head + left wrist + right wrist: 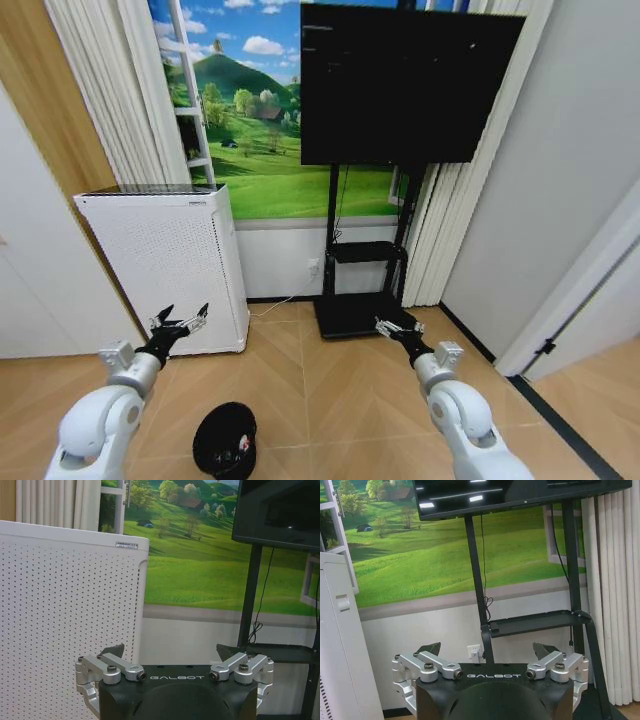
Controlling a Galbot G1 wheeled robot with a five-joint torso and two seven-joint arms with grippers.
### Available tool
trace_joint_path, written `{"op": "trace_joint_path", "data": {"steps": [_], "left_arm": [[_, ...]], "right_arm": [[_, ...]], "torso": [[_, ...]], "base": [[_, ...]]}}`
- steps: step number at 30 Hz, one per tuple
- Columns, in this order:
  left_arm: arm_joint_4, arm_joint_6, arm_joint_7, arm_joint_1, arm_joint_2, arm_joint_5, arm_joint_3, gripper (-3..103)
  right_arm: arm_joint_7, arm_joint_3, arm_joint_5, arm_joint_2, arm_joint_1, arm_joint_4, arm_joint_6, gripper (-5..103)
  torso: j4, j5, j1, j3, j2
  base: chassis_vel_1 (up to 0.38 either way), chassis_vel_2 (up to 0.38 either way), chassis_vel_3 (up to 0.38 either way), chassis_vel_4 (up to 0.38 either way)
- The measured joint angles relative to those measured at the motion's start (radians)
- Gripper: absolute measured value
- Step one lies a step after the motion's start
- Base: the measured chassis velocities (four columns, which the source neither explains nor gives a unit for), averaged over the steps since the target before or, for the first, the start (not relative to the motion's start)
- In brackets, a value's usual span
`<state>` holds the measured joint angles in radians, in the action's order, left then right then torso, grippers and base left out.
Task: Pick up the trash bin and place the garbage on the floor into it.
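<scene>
The trash bin, black and round, stands on the floor at the bottom of the head view, between my two arms and nearer the left one. My left gripper is held out above the floor, open and holding nothing, ahead of the bin. My right gripper is raised the same way to the right, also open with nothing in it. Some garbage is in view inside the bin.
A white perforated air purifier stands against the wall ahead on the left. A television on a black wheeled stand stands ahead in the middle. Curtains hang on both sides. A dark floor strip runs along the right wall.
</scene>
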<state>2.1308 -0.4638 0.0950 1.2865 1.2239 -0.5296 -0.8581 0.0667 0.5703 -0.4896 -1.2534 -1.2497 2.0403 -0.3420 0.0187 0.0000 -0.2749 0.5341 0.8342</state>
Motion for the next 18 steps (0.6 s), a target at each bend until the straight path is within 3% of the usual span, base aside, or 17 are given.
{"op": "trace_joint_path", "data": {"steps": [8,13,18], "left_arm": [[0.000,-0.004,0.003,0.002,0.001,-0.001,-0.001,100],[0.011,-0.055,-0.008,-0.002,0.001,-0.029,-0.001,100],[0.012,-0.063,-0.017,-0.007,0.001,-0.023,0.002,100]], "right_arm": [[0.001,0.000,0.000,0.003,-0.003,0.003,-0.006,100],[0.015,-0.002,0.001,0.005,0.001,0.009,-0.036,100],[0.021,-0.005,0.002,0.006,0.004,0.010,-0.044,100]], "torso": [[0.0000,0.0000,-0.014,0.018,0.033],[0.0000,0.0000,-0.021,0.028,0.050],[0.0000,0.0000,-0.022,0.029,0.051]], "base": [[0.000,0.000,0.000,0.000],[0.000,0.000,0.000,0.000],[0.000,0.000,0.000,0.000]]}}
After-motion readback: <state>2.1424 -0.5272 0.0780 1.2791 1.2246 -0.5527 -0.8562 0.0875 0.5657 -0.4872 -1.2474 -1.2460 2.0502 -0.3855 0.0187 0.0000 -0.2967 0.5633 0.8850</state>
